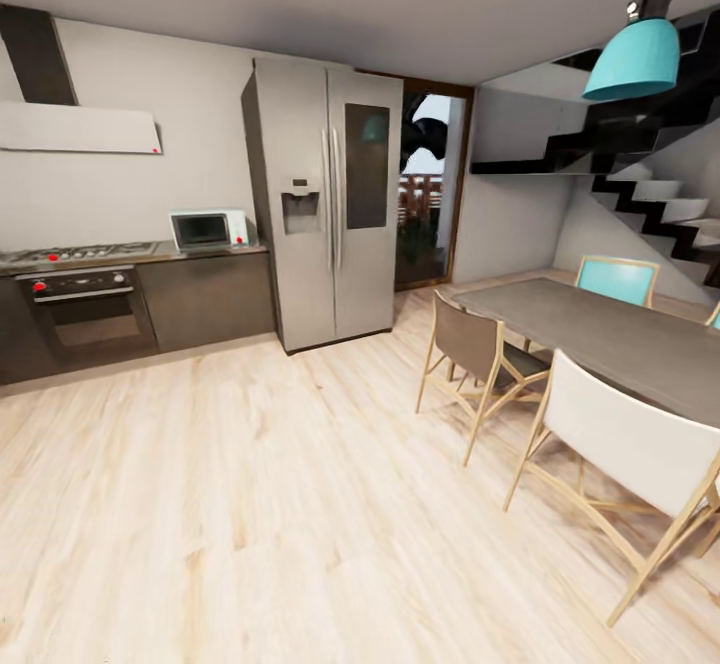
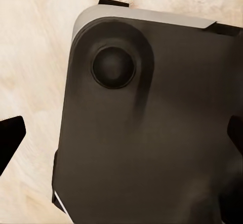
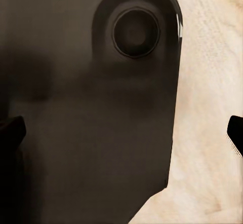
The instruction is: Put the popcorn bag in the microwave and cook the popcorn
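Even, bright daylight fills the room; the pale wooden plank floor (image 1: 250, 504) shows only faint shadows under the wood-framed chairs (image 1: 480, 364). Edges stretch, wide-angle. Wrist views look soft, dim.

Tabletop (image 1: 215, 253): dark slab along the pale wall | microwave (image 1: 208, 229) stands on it beside the refrigerator (image 1: 322, 199) | gas hob (image 1: 80, 253) set into its left end | wood floor (image 1: 250, 504) carries the dining table (image 1: 620, 339) and chairs.

White microwave (image 1: 208, 230) beside the silver-grey fridge (image 1: 325, 202); pale wood-grain floor (image 1: 250, 504); turquoise lamp (image 1: 632, 59); dark glossy cabinets (image 1: 205, 299).
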Controlling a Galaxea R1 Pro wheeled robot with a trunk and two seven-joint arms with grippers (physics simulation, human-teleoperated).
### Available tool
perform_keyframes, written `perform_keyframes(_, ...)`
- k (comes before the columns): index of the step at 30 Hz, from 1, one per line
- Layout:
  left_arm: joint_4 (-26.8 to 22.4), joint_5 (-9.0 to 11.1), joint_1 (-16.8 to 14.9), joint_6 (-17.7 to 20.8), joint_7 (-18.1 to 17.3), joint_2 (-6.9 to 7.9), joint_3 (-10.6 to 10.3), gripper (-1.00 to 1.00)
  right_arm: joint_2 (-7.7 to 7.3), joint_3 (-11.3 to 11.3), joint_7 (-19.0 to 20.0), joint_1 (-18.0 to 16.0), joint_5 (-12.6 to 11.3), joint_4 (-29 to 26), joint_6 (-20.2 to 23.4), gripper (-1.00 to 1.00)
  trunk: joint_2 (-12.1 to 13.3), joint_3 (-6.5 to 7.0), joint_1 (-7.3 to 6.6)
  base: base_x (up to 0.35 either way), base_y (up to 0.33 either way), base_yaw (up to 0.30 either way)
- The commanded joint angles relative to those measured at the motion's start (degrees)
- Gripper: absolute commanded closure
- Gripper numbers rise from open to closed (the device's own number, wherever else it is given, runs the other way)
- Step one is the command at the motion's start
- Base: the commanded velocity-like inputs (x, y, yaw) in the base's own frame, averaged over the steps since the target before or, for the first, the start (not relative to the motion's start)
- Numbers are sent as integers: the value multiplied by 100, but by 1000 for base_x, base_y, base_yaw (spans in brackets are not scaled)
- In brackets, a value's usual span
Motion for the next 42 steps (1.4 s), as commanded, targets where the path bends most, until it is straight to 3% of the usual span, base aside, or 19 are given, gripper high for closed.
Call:
perform_keyframes(1,-6,35,1,-5,4,-6,4,-100,0,3,-1,0,1,-1,-19,-100,-2,-4,0,0,0,274)
perform_keyframes(22,-8,18,1,-8,22,-18,4,-100,1,3,-1,0,1,-1,-19,-100,-2,-4,0,10,0,274)
perform_keyframes(37,9,21,1,-2,22,-9,1,-100,1,3,-1,0,1,0,-19,-100,-2,-4,0,299,0,274)
perform_keyframes(42,33,35,1,1,22,-9,-5,-100,-7,3,-1,0,1,-1,-17,-100,-2,-4,0,322,0,56)
